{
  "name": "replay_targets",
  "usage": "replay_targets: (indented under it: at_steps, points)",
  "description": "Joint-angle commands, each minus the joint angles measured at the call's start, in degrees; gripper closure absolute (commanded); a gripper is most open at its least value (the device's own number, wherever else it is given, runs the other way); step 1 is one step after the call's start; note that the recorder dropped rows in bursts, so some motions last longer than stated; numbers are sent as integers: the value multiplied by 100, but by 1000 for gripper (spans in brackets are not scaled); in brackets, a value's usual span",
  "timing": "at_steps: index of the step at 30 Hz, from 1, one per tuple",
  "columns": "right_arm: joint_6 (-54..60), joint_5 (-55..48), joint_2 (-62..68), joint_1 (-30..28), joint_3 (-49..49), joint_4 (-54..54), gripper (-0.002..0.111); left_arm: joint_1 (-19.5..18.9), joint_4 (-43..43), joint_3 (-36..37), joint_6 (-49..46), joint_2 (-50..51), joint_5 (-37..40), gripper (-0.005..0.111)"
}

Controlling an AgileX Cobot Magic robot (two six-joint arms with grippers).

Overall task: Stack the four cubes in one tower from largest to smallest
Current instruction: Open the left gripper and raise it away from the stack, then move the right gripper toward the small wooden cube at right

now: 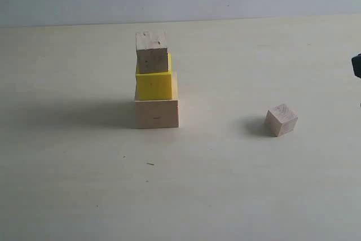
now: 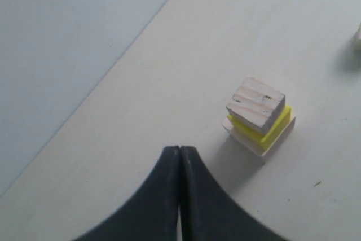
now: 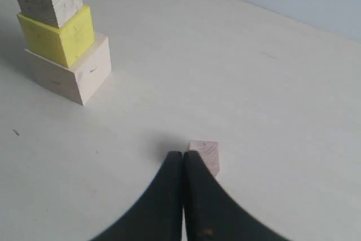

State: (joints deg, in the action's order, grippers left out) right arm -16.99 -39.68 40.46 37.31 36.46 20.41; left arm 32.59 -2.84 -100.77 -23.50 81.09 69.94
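You have three of the four cubes up. The large pale wooden cube rests on the pale table, a little left of the middle and well in from the far edge. The medium bright yellow cube sits on top of it, and the small brownish wooden cube sits on the yellow one. That top cube is turned slightly against the yellow cube, so a strip of yellow shows past one of its sides.

The smallest, palest wooden cube lies alone on the table. It is well apart from the stack, towards the table's right edge and a little nearer the front edge. It is turned so that one corner points forward, and in the exterior view nothing touches it.

Your left gripper has its two dark fingers pressed flat together with nothing between them. It hangs above bare table, and the three-cube stack is well away from its tips.

Your right gripper is closed the same way and is also empty. In the right wrist view the smallest cube sits just past its fingertips, partly hidden behind one finger, with the stack farther off across the table.
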Motion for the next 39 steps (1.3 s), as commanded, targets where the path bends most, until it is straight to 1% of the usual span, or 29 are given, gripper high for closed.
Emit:
replay_targets:
  at_steps: [1, 8, 10, 12, 13, 16, 18, 20, 23, 26, 28, 30, 32, 34, 36, 37, 39]
  points:
    - [-108, 280, 102, 1, -24, -39, 108, -14, -248, 705, 592, -971, -212, 107]
    - [-108, 405, 91, 1, -24, -145, 108, -14, -561, 2398, 1518, -3263, -1357, 107]
    - [-108, 458, 34, 1, -24, -245, 108, -14, -929, 2844, 2041, -3946, -1565, 107]
    - [-108, 539, -62, 1, -24, -366, 108, -14, -1514, 3355, 2834, -4734, -1780, 107]
    - [-108, 555, -133, 1, -24, -407, 108, -14, -1856, 3552, 3065, -5126, -1813, 107]
    - [-108, 581, -374, 1, -24, -437, 108, -14, -2920, 4204, 3767, -6133, -1605, 107]
    - [-108, 581, -518, 1, -24, -437, 108, -14, -3560, 4549, 4110, -6710, -1163, 107]
    - [-108, 590, -654, 1, -24, -495, 108, -14, -3799, 4799, 4151, -7139, -834, 107]
    - [-108, 604, -720, 1, -24, -602, 108, -90, -3823, 5102, 4183, -7607, -862, 107]
    - [-96, 604, -707, 1, -24, -645, 108, -400, -3835, 5411, 4258, -7742, -1101, 107]
    - [-96, 626, -706, 1, -24, -687, 108, -731, -3821, 5594, 4258, -7731, -1330, 107]
    - [-96, 639, -706, 1, -24, -688, 108, -1215, -3624, 5768, 4216, -7719, -1711, 107]
    - [-96, 639, -706, 1, -24, -669, 108, -1753, -3131, 5811, 3956, -7759, -2093, 107]
    - [-42, 648, -706, 1, -24, -638, 108, -2311, -2333, 5811, 3431, -7830, -2510, 107]
    - [144, 661, -706, 1, -24, -625, 108, -2679, -1479, 5811, 3121, -7929, -2759, 107]
    - [218, 661, -696, 1, -24, -616, 108, -2811, -1233, 5811, 3065, -7959, -2795, 107]
    - [236, 661, -669, 1, -24, -596, 108, -3015, -999, 5848, 2833, -7980, -2795, 107]
